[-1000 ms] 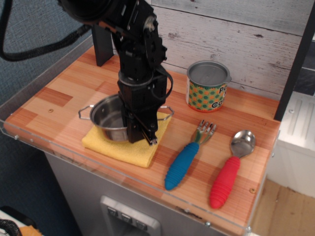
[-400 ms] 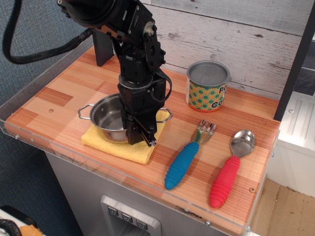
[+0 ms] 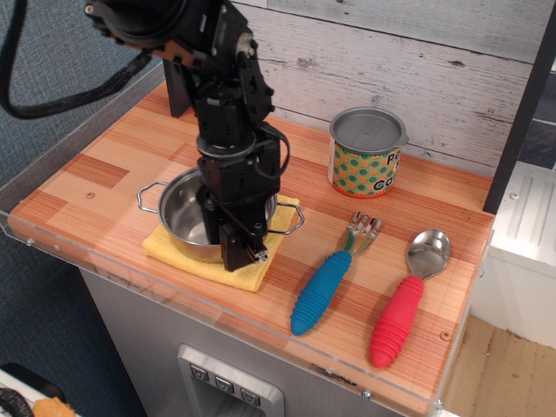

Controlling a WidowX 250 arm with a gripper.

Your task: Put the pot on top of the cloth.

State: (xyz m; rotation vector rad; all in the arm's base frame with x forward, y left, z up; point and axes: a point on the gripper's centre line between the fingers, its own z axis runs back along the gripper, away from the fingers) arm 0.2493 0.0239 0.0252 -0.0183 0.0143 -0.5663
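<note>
The shiny steel pot (image 3: pixel 184 215) with two wire loop handles sits on the yellow cloth (image 3: pixel 174 252) near the table's front left. The cloth shows around the pot's front and right sides. My gripper (image 3: pixel 240 250) points down at the pot's near right rim. Its fingers stand close together over the rim, and it looks shut on the pot's wall. The black arm hides the right part of the pot. One wire handle (image 3: pixel 291 221) sticks out to the right of the gripper.
A can with a green, yellow and orange label (image 3: pixel 367 155) stands at the back right. A blue-handled fork (image 3: pixel 328 280) and a red-handled spoon (image 3: pixel 404 304) lie at the front right. A clear rim (image 3: pixel 104 261) edges the wooden table.
My gripper has moved a little left and toward the front. The pot's right handle has shifted forward with it, and the cloth's right edge has stayed about where it was.
</note>
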